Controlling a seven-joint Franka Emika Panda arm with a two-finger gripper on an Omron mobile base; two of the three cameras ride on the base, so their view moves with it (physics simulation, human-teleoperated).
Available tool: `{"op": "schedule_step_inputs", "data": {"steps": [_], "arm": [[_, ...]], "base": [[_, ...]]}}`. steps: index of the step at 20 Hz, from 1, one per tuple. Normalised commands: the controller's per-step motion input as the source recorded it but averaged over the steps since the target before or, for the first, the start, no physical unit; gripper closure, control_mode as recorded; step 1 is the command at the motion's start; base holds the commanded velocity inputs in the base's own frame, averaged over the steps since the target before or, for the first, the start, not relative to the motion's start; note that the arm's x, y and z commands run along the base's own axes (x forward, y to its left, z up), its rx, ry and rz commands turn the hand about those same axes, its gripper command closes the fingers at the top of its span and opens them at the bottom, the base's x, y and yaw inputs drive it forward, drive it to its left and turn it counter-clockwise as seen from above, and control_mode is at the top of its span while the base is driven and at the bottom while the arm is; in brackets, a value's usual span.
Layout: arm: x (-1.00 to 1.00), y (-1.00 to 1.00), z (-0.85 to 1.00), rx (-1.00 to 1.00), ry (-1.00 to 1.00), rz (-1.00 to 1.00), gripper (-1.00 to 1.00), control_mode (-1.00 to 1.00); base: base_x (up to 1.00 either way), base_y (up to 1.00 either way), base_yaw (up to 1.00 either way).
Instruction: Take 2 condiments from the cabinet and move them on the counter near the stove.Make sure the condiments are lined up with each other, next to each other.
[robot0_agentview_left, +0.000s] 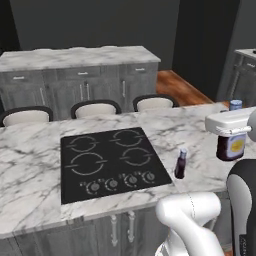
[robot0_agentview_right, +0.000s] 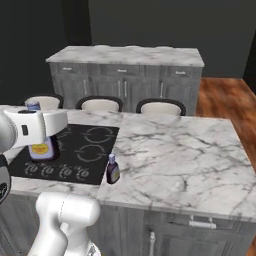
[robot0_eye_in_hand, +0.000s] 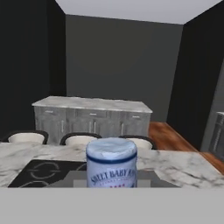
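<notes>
Two sauce bottles in play right now. One bottle (robot0_agentview_left: 180, 163) stands upright on the marble counter (robot0_agentview_left: 30, 165), just right of the black stove (robot0_agentview_left: 112, 162), close to its near right corner and the row of knobs. From the right side I see that same bottle beside the stove's edge, near the front of the counter. My gripper (robot0_agentview_left: 231, 131) is clamped shut on the second bottle (robot0_agentview_left: 231, 145), holding it up above the counter, out to the right of the standing one and apart from it. Through the hand camera its blue cap (robot0_eye_in_hand: 111, 152) and label sit dead centre. Three stools (robot0_agentview_left: 96, 108) line the far side of the counter.
</notes>
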Motion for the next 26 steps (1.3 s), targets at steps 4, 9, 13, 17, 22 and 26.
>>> {"op": "schedule_step_inputs", "data": {"steps": [4, 9, 13, 17, 22, 26], "arm": [[0.00, 0.00, 0.00, 0.00, 0.00, 0.00, 1.00, 1.00], [0.00, 0.00, 0.00, 0.00, 0.00, 0.00, 1.00, 1.00], [0.00, 0.00, 0.00, 0.00, 0.00, 0.00, 1.00, 1.00], [0.00, 0.00, 0.00, 0.00, 0.00, 0.00, 1.00, 1.00], [0.00, 0.00, 0.00, 0.00, 0.00, 0.00, 1.00, 1.00], [0.00, -0.02, -0.18, 0.00, 0.00, 0.15, 1.00, -1.00]], "base": [[0.36, 0.28, -0.11], [0.13, 0.10, 0.00], [0.03, 0.00, 0.00], [0.00, 0.00, 0.00], [0.00, 0.00, 0.01], [0.01, 0.00, 0.04]]}}
